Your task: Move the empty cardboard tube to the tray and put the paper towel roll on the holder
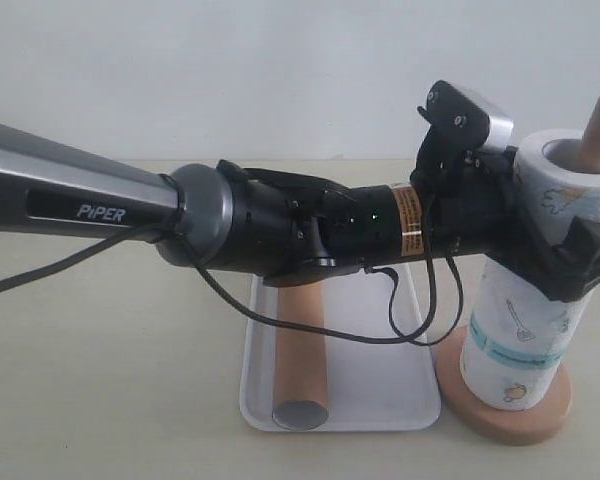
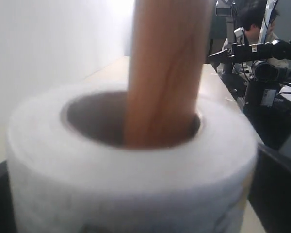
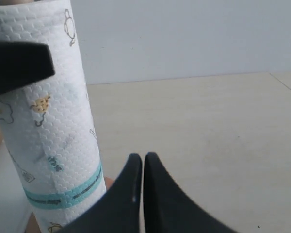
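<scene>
- exterior view — the left gripper [image 1: 562,256] reaches across the middle, its fingers open around the paper towel roll [image 1: 520,340], which stands upright on the holder [image 1: 520,425] with the rod tip poking out of its core.
- the roll's long axis runs straight up the rod, and the fingers flank its upper half, so i'd judge the next move is to rise up along the roll.
- the right gripper [image 3: 143,194] is clenched on nothing, near the roll's teal band.
- the empty cardboard tube [image 1: 302,365] lies lengthwise in the tray [image 1: 385,385] on the counter [image 1: 100,380].
- the roll's foot touches the disc base — and the far finger is hidden behind the roll.
</scene>
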### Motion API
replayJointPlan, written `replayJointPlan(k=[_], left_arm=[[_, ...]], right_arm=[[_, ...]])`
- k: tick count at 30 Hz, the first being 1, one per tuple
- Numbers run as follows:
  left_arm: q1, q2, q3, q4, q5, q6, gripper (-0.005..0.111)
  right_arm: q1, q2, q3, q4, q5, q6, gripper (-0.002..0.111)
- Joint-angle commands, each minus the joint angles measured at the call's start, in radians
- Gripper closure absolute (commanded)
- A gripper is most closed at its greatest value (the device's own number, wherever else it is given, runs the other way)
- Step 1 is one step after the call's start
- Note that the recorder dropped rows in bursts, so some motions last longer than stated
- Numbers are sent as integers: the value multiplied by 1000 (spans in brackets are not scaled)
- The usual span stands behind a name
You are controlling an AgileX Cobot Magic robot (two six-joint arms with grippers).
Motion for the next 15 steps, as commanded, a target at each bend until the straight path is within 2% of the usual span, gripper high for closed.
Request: replayJointPlan(k=[1, 15], left_arm=[[0, -60, 2, -6, -28, 20, -3], [0, -218, 2, -2, -23, 126, -3]], right_arm=[[3, -4, 0, -4, -11, -2, 107], [3, -4, 0, -4, -11, -2, 107]])
